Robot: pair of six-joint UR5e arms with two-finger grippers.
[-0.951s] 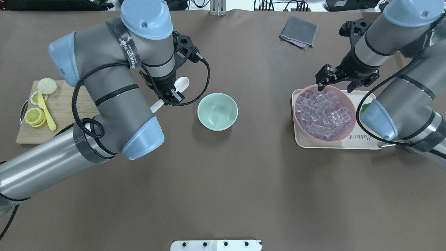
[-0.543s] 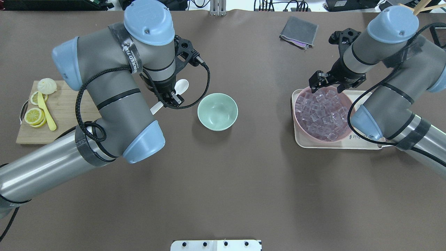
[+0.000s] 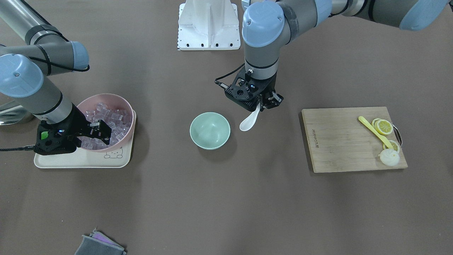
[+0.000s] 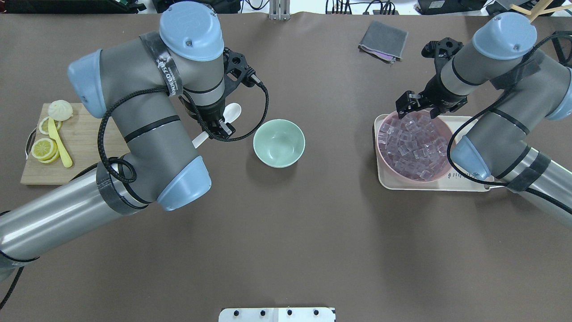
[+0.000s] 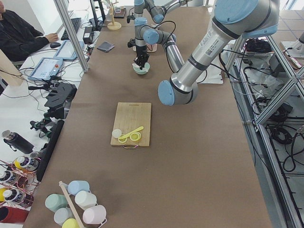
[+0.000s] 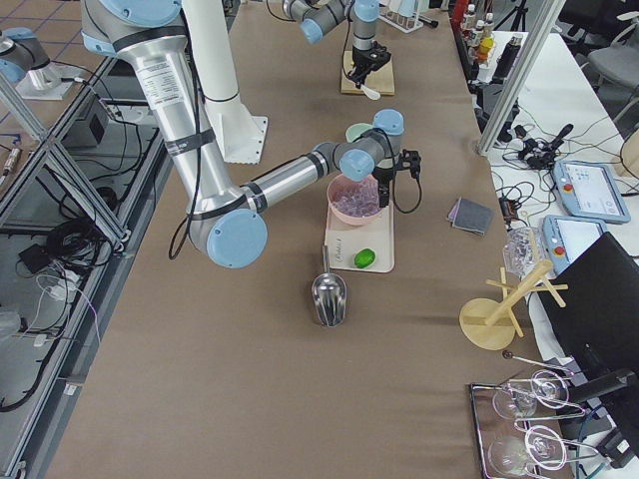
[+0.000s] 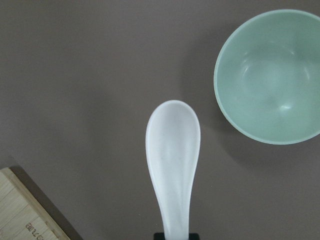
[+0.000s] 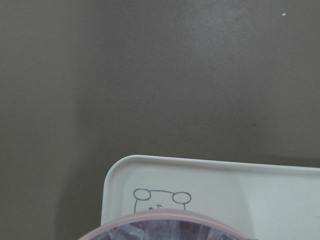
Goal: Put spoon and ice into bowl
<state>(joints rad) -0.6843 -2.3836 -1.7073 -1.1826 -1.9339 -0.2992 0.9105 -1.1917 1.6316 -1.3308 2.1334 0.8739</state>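
Observation:
My left gripper point(image 4: 222, 126) is shut on the handle of the white spoon point(image 4: 232, 112) and holds it above the table, just left of the mint-green bowl point(image 4: 279, 143). In the left wrist view the spoon's scoop point(image 7: 173, 150) points away, with the bowl point(image 7: 272, 75) at upper right; the bowl's smooth inside holds nothing. The ice cubes point(image 4: 413, 143) fill a pink bowl point(image 4: 380, 154) on a tray. My right gripper point(image 4: 416, 110) is open and hangs low over the pink bowl's far rim, above the ice. The front-facing view shows it point(image 3: 101, 132) over the cubes point(image 3: 106, 115).
The cream tray point(image 4: 464, 185) stands at the right. A wooden cutting board point(image 4: 85, 147) at the left carries lemon slices, a yellow spoon point(image 4: 60, 145) and a bun. A grey cloth point(image 4: 383, 41) lies at the far right. A metal scoop point(image 6: 329, 297) lies beside the tray.
My right gripper has moved left and down to the pink bowl's far rim. My left gripper has hardly moved and still holds the spoon.

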